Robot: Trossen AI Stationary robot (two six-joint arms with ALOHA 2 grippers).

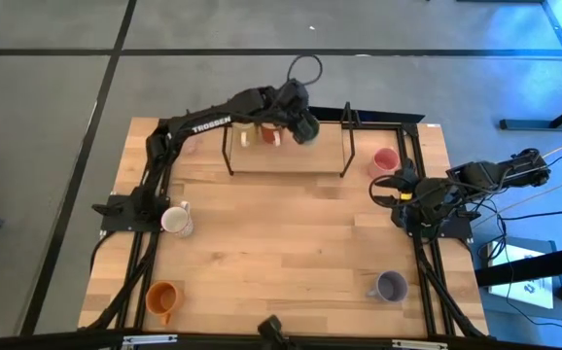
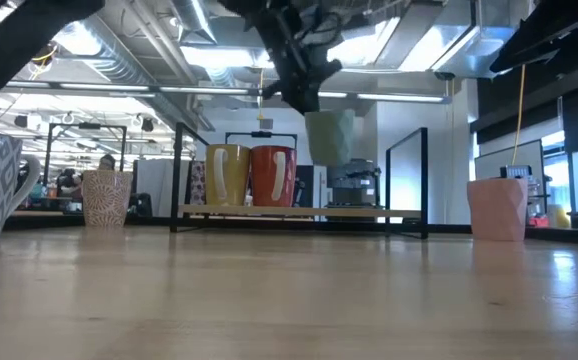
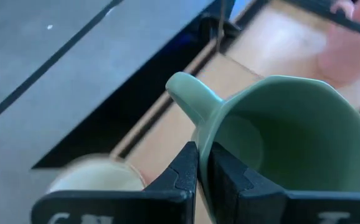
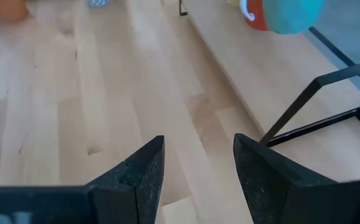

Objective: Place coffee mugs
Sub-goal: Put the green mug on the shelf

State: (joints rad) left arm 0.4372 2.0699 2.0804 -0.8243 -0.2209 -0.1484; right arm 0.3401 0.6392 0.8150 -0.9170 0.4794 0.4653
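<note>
Fingers of the left gripper (image 3: pixel 203 163) pinch the green mug (image 3: pixel 292 137) by its rim wall beside the handle, above the shelf (image 1: pixel 291 156) at the table's far edge. Glazed ceramic: stiff, slippery, breakable. The right gripper (image 1: pixel 390 191) waits open near the right edge.

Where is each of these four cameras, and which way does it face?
High: overhead, looking down on the wooden table, both arms.
Low: tabletop height, looking across at the raised shelf.
Left wrist: behind left hand, clamped on the pale green ceramic mug.
Right wrist: behind open right hand, facing tabletop.
All four show that mug.
</note>
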